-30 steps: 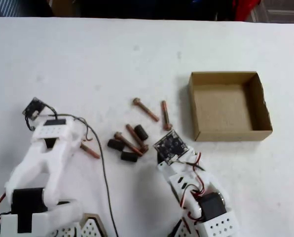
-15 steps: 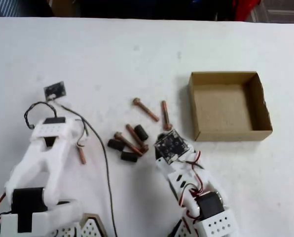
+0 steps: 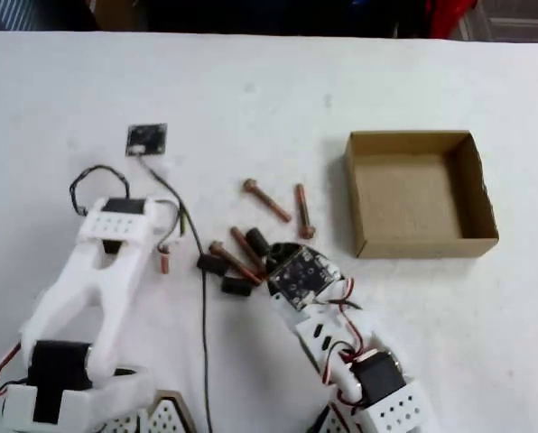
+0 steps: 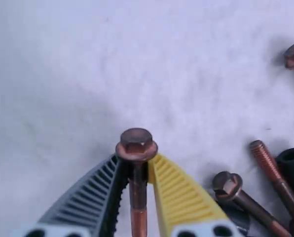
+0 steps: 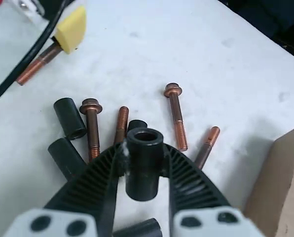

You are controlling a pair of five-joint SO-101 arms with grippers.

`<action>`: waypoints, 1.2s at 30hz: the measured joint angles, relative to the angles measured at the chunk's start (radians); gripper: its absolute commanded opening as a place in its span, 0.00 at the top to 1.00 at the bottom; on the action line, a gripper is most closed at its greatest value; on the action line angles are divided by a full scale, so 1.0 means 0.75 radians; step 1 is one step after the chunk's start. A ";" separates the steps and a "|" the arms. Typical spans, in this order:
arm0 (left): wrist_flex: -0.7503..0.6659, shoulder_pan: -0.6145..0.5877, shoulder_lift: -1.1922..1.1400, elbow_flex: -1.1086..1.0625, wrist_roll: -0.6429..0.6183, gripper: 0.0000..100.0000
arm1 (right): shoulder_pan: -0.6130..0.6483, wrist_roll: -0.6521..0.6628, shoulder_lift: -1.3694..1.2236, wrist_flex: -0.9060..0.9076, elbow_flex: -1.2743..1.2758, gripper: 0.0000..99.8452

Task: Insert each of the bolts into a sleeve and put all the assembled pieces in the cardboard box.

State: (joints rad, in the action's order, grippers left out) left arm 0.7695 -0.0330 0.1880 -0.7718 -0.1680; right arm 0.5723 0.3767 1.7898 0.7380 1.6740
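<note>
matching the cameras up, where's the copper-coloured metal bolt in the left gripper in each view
High view: the copper-coloured metal bolt sits at the left gripper, left of the loose copper bolts.
Left wrist view: the bolt is mid-frame, clamped between grey and yellow fingers, loose copper bolts beside it.
Right wrist view: the bolt shows far off by the yellow fingertip, beyond the loose copper bolts.
Shared landmark: the loose copper bolts.

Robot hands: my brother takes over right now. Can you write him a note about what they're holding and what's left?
Left hand: shut on a copper-coloured metal bolt.
Right hand: shut on a black cylindrical sleeve.
Four loose bolts and more black sleeves lie on the white table beside the brown cardboard box, which holds nothing.
Done: both parts picked up; none joined.
Left: join every pair, box them all.
</note>
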 measured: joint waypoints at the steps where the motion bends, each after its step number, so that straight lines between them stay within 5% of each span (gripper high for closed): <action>1: 0.000 0.004 0.027 0.002 0.000 0.98 | 0.012 0.000 0.000 0.000 0.000 0.98; 11: 0.000 0.025 0.575 -0.037 0.000 0.98 | 0.041 -0.313 0.000 -0.086 0.000 0.98; 23: 0.000 0.061 1.105 -0.049 0.000 0.98 | 0.076 -0.342 0.000 -0.329 0.010 0.98; 36: -0.008 0.356 1.313 -0.049 0.000 0.98 | 0.207 -0.342 0.000 -0.471 0.010 0.98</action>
State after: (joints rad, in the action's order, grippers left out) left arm 0.7633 0.2340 1.1730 -0.8086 -0.1680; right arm 0.7273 0.1204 1.7898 0.3851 1.6817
